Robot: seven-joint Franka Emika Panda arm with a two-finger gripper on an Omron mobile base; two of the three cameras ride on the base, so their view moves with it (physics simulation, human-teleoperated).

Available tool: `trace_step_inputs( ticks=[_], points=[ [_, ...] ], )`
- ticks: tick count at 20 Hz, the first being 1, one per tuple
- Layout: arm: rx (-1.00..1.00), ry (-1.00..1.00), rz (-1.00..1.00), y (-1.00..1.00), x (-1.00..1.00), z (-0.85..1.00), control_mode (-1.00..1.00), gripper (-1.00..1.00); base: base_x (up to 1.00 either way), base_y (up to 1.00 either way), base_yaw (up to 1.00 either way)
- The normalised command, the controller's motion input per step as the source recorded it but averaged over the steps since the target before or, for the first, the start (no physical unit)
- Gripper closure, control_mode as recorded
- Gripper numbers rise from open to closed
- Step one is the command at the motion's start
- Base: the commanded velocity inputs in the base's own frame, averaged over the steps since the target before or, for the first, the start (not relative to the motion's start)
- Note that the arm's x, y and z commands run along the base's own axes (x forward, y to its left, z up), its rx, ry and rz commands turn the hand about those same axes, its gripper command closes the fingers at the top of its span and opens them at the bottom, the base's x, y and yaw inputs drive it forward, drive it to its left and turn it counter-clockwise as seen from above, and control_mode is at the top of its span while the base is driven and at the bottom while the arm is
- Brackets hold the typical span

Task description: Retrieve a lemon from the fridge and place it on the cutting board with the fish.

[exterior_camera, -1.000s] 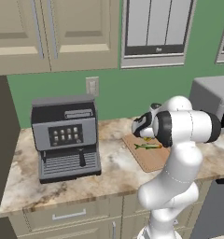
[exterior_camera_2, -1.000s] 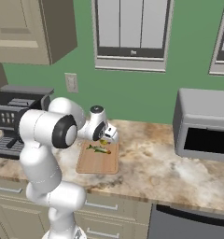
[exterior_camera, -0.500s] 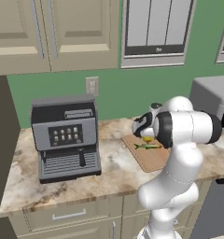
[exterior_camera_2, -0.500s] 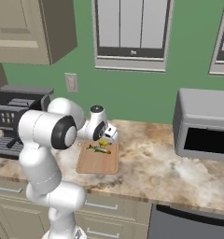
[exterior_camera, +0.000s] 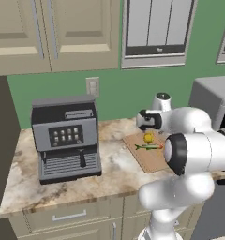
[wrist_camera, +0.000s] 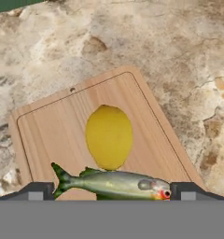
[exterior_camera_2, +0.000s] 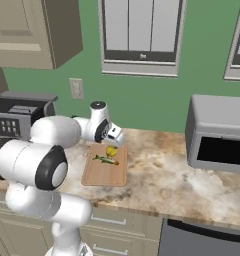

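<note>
lemon [wrist_camera: 108,136]: smooth yellow oval, lying free on the cutting board [wrist_camera: 44,135]
fish [wrist_camera: 116,184]: slim, greenish-grey, touching lemon
tool [wrist_camera: 111,191]: tips wide apart, holding nothing

Light is even and fairly bright, a flat rendered look with no glare. At upper left the cabinets [exterior_camera: 53,33] throw no visible shade on the wall. The lemon [wrist_camera: 108,136] and fish [wrist_camera: 115,183] cast almost no shadow on the board [wrist_camera: 48,135]. Base views are slightly soft; edges stay straight, undistorted.

Home kitchen, marble counter [exterior_camera: 109,173], cream cabinets [exterior_camera: 53,33] (green wall), coffee machine [exterior_camera: 65,138], microwave [exterior_camera_2: 219,132]
</note>
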Motion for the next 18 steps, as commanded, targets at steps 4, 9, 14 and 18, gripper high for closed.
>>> trace_step_inputs(
  ticks=[4,9,14,18],
  points=[
    [0.0,0.0,-0.03,0.35,-0.86,0.54,-1.0,-1.0,0.0,0.0,0.0],
    [-0.01,-0.01,-0.01,0.34,-0.88,0.62,-1.0,-1.0,0.0,0.0,0.0],
    [0.0,-0.09,-0.02,0.03,-1.0,0.42,-1.0,-1.0,0.0,0.0,0.0],
    [0.0,-0.07,-0.02,0.0,-0.9,0.27,-1.0,-1.0,0.0,0.0,0.0]
  ],
)
